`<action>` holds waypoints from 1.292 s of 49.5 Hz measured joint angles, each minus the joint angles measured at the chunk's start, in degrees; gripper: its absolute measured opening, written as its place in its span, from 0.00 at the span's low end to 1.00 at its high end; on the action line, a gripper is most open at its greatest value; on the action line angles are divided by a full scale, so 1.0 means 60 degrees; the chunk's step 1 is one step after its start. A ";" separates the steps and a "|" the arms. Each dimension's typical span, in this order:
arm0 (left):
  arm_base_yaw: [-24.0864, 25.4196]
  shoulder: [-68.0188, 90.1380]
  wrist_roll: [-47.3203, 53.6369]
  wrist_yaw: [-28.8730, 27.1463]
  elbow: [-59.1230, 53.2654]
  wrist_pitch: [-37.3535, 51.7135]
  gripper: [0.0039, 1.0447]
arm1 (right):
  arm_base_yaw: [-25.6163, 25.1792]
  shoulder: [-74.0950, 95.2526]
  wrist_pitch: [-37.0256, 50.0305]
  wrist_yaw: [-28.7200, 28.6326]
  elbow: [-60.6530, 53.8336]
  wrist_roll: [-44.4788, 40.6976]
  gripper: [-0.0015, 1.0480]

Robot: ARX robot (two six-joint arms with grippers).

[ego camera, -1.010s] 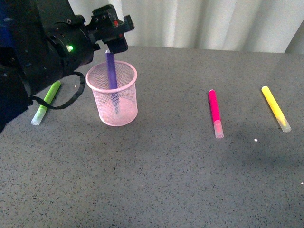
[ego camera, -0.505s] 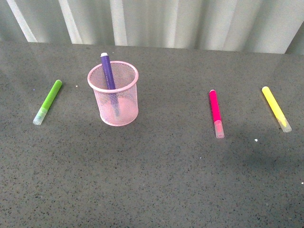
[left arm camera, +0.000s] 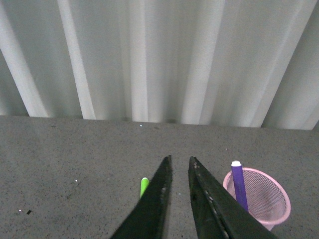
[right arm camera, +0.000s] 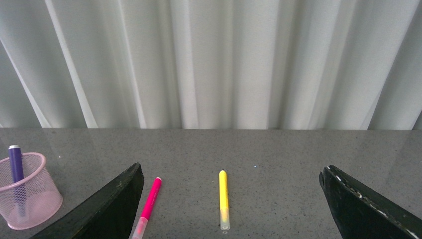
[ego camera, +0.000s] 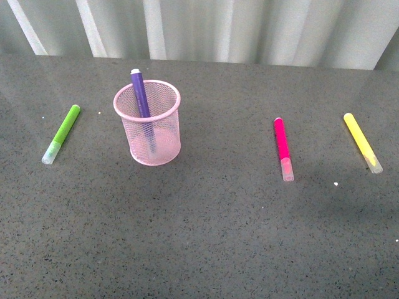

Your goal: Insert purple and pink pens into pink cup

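The pink mesh cup [ego camera: 148, 128] stands on the grey table left of centre. The purple pen [ego camera: 142, 99] stands inside it, leaning on the far rim. The pink pen [ego camera: 282, 147] lies flat on the table to the right, cap end nearest me. Neither gripper shows in the front view. In the left wrist view my left gripper [left arm camera: 179, 162] is nearly shut and empty, well back from the cup [left arm camera: 261, 201] and the purple pen [left arm camera: 239, 183]. In the right wrist view my right gripper [right arm camera: 231, 177] is wide open, with the pink pen [right arm camera: 149, 201] by one finger [right arm camera: 107, 204].
A lime-green marker [ego camera: 62, 132] lies left of the cup and shows in the left wrist view [left arm camera: 143, 186]. A yellow marker [ego camera: 362, 142] lies at the far right and shows between the right fingers [right arm camera: 223, 204]. White curtains [ego camera: 206, 28] hang behind the table.
Two seconds ago my left arm was over the cup at the purple pen. It has since drawn back out of the front view, leaving the pen standing in the cup.
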 joint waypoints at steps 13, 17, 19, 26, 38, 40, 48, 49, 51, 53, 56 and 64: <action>0.0925 -0.1931 0.0073 0.0994 -0.1158 -0.0765 0.03 | 0.0000 0.0000 0.0000 0.0000 0.0000 0.0000 0.93; 0.1056 -0.2473 0.0073 0.0987 -0.1366 -0.1075 0.03 | 0.0000 0.0000 0.0000 0.0000 0.0000 0.0000 0.93; 0.1064 -0.2659 0.0073 0.1002 -0.1428 -0.1191 0.03 | 0.0000 0.0000 0.0000 -0.0004 0.0000 0.0000 0.93; 0.1064 -0.3388 0.0073 0.1005 -0.1676 -0.1687 0.03 | 0.0000 0.0000 0.0000 -0.0004 0.0000 0.0000 0.93; 0.1064 -0.4233 0.0076 0.1031 -0.2018 -0.2044 0.03 | 0.0000 0.0000 0.0000 0.0000 0.0000 0.0000 0.93; 0.1064 -0.4503 0.0076 0.1027 -0.2018 -0.2284 0.03 | 0.0000 0.0000 0.0000 -0.0004 0.0000 0.0000 0.93; 0.1064 -0.5603 0.0076 0.1031 -0.2022 -0.3293 0.03 | 0.0000 0.0000 0.0000 -0.0004 0.0000 0.0000 0.93; 0.1064 -0.5756 0.0076 0.1035 -0.2022 -0.3450 0.03 | 0.0000 0.0000 0.0000 -0.0004 0.0000 0.0000 0.93; 0.1064 -0.5967 0.0076 0.1031 -0.2022 -0.3650 0.03 | 0.0000 0.0000 0.0000 -0.0004 0.0000 0.0000 0.93; 0.1067 -0.6178 0.0076 0.1031 -0.2025 -0.3836 0.03 | 0.0000 0.0000 0.0000 0.0000 0.0000 0.0000 0.93; 0.1067 -0.6462 0.0076 0.1031 -0.2025 -0.4098 0.03 | 0.0000 0.0000 0.0000 -0.0004 0.0000 0.0000 0.93; 0.1067 -0.7348 0.0076 0.1031 -0.2025 -0.4976 0.03 | 0.0000 0.0000 0.0000 -0.0004 0.0000 0.0000 0.93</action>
